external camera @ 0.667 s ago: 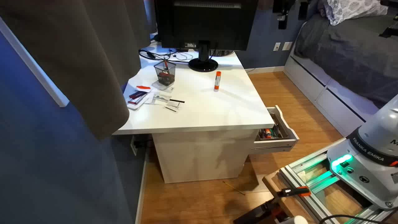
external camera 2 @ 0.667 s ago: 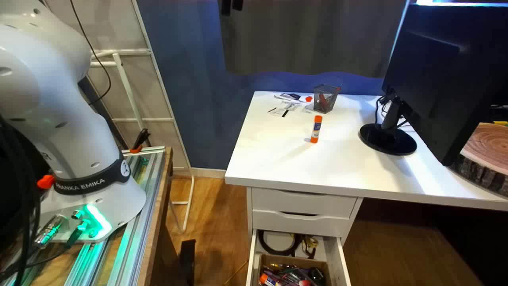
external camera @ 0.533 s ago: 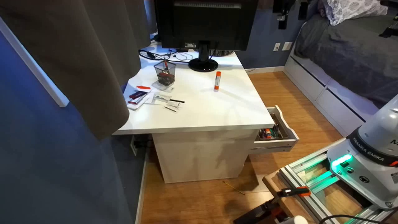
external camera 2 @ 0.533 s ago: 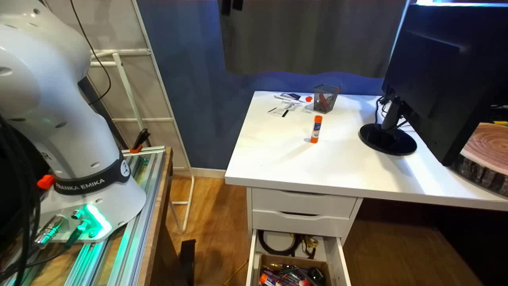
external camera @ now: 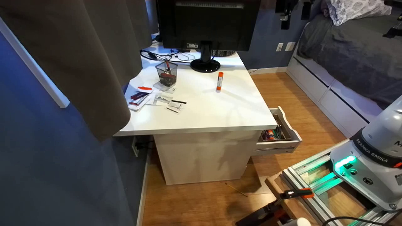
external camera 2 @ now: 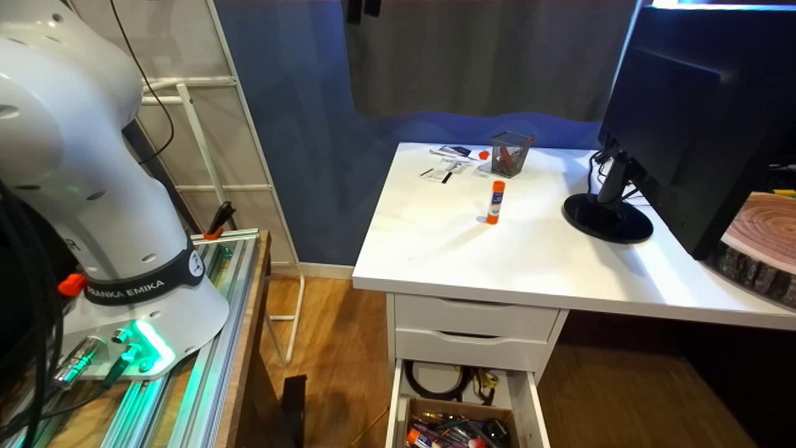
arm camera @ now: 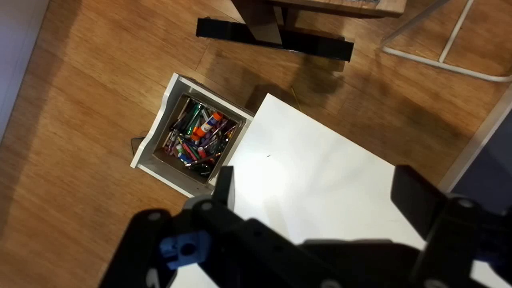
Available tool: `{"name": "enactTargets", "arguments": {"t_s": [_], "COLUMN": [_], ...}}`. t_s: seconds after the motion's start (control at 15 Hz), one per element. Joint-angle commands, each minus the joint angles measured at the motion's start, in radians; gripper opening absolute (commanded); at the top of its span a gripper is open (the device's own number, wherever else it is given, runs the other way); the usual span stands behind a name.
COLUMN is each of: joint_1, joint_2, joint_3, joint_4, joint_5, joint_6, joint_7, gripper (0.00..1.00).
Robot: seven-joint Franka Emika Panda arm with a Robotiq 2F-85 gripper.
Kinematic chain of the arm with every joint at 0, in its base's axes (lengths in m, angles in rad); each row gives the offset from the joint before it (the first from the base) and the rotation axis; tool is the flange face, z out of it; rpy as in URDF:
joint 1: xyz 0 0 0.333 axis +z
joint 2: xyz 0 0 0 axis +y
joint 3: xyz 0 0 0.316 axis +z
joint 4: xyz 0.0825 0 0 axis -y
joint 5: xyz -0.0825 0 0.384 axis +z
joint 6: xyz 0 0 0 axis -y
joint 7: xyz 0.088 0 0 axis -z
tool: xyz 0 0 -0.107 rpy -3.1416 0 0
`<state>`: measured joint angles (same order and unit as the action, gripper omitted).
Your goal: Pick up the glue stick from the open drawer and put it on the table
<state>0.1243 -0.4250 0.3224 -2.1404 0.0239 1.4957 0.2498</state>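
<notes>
A glue stick (arm camera: 209,123), white with orange ends, lies on pens and clutter in the open drawer (arm camera: 218,98). It also shows in both exterior views (external camera: 270,134) (external camera 2: 419,438), partly cut off in one. A similar second stick (external camera: 219,82) (external camera 2: 495,203) stands upright on the white table (external camera: 226,110). My gripper (arm camera: 314,176) is open and empty, high above the table near its corner, with the drawer left of it in the wrist view. In both exterior views only its dark fingers (external camera: 285,23) (external camera 2: 354,9) show at the top edge.
A brown box (arm camera: 172,159) inside the drawer holds the clutter. A monitor (external camera: 207,25), a mesh pen cup (external camera: 166,75), cards (external camera: 139,99) and cables stand or lie on the table. A wood slice (external camera 2: 762,249) lies behind the monitor. A curtain (external camera: 88,62) hangs beside the table.
</notes>
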Motion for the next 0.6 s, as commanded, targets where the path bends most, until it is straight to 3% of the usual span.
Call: {"name": "enactTargets", "arguments": {"t_s": [0.0, 0.33, 0.53], "joint_1": [0.023, 0.023, -0.007], "joint_2": [0.005, 0.005, 0.027], "joint_3": [-0.018, -0.018, -0.077], "joint_4": [0.003, 0.003, 0.010], "joint_5": [-0.007, -0.007, 0.015], "joint_6": [-0.002, -0.002, 0.036], "joint_7": [0.008, 0.008, -0.011], "gripper": [1.00, 1.00, 1.00]}}
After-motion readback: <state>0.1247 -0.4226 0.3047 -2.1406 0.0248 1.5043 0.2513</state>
